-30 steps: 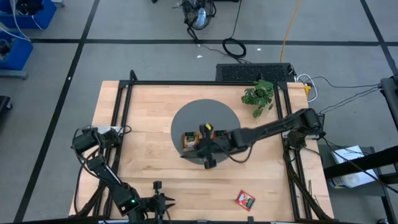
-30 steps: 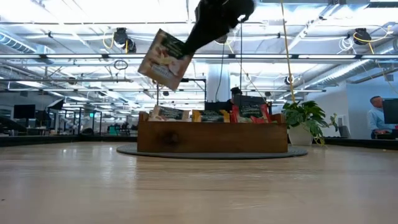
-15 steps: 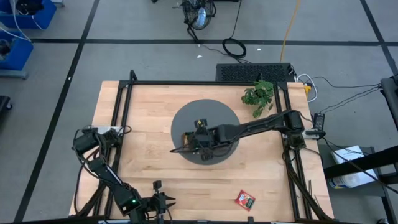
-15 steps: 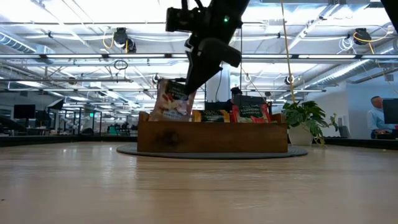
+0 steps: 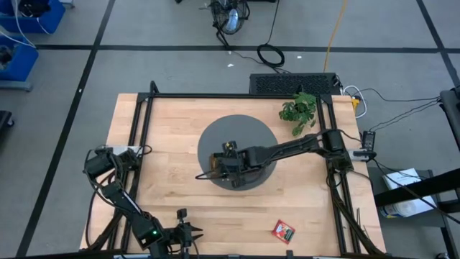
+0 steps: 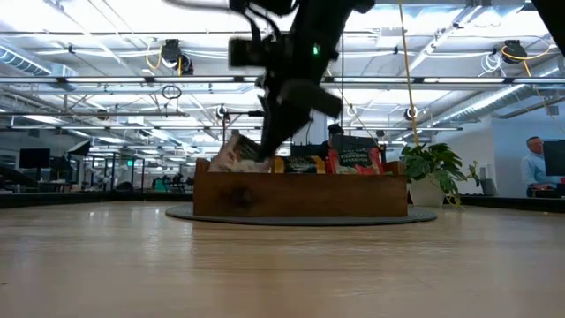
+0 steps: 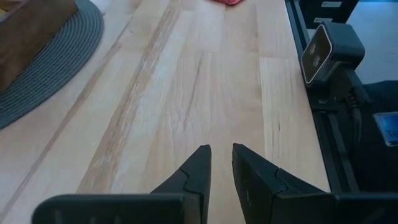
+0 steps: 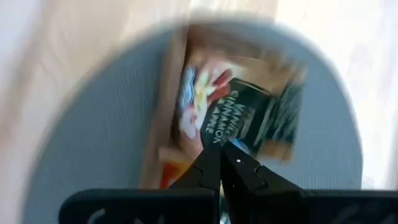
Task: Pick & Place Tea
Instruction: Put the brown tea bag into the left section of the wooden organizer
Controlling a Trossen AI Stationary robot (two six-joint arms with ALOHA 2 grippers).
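The tea sachet [image 8: 249, 121], pinched between the closed jaws of the right gripper [image 8: 221, 155], hangs over the left end of the wooden tray [image 6: 300, 194] on the grey mat [image 5: 251, 133], while the left gripper [image 7: 219, 163] waits, jaws slightly apart, at the table's [image 5: 172, 129] near edge.

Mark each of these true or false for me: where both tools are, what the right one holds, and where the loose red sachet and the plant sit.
1. The right tool is shut on a tea sachet over the wooden tray. True.
2. The left tool grips a sachet. False: it holds nothing and waits at the table's near edge.
3. A red sachet lies alone on the bare table. True.
4. The tray stands directly on the wood. False: it stands on a round grey mat.
5. The plant sits inside the tray. False: it stands apart, near the far right corner.
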